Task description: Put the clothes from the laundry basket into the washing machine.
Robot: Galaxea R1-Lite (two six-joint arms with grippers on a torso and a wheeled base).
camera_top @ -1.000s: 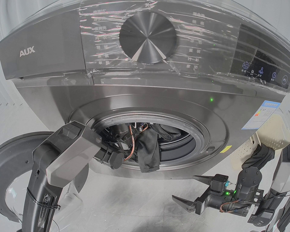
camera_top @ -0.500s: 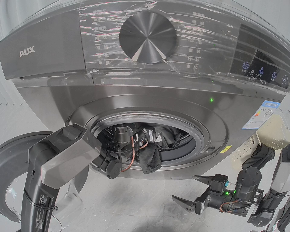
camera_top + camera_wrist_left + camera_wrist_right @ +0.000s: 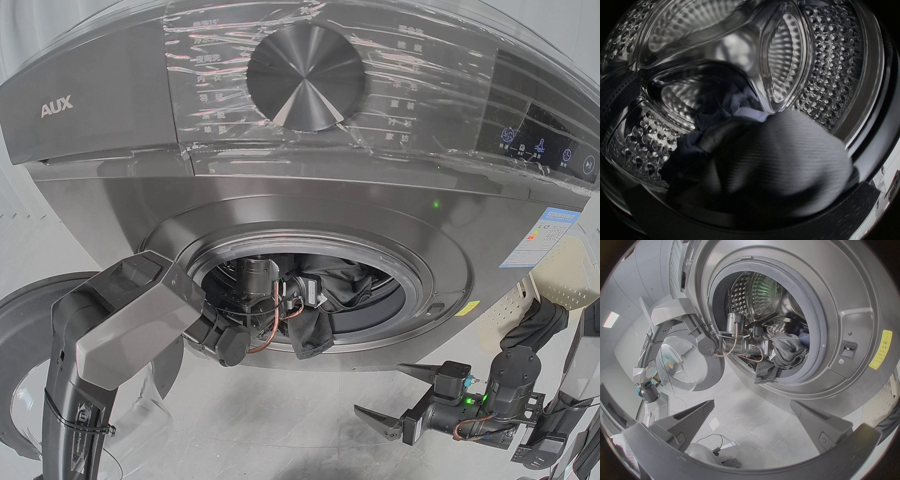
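1. Where the head view looks down on the grey metallic front-loading washing machine (image 3: 375, 206), the left gripper (image 3: 322, 294) sits inside the round drum opening. It is wrapped in a dark grey fabric garment (image 3: 312, 328) whose end hangs over the opening's lower lip. Whether that gripper clamps the cloth I cannot tell. The round glass-fronted door (image 3: 25, 337) stands open at the robot's left. The right gripper (image 3: 400, 395) hangs low before the machine, its jaws spread wide and empty. At the robot's right, a cream perforated plastic laundry basket (image 3: 562, 275) has another dark garment (image 3: 537, 322) draped over its rim.
2. In the left wrist view, the dark grey fabric garment (image 3: 787, 162) bulks at the drum mouth, in front of bluish and pale clothes (image 3: 740, 106) lying in the perforated steel drum (image 3: 831, 62).
3. In the right wrist view, the right gripper (image 3: 751, 404) shows its jaws apart with bare floor between them. Beyond it, the left gripper (image 3: 771, 349) lies in the opening under the dark grey fabric garment (image 3: 787, 349).
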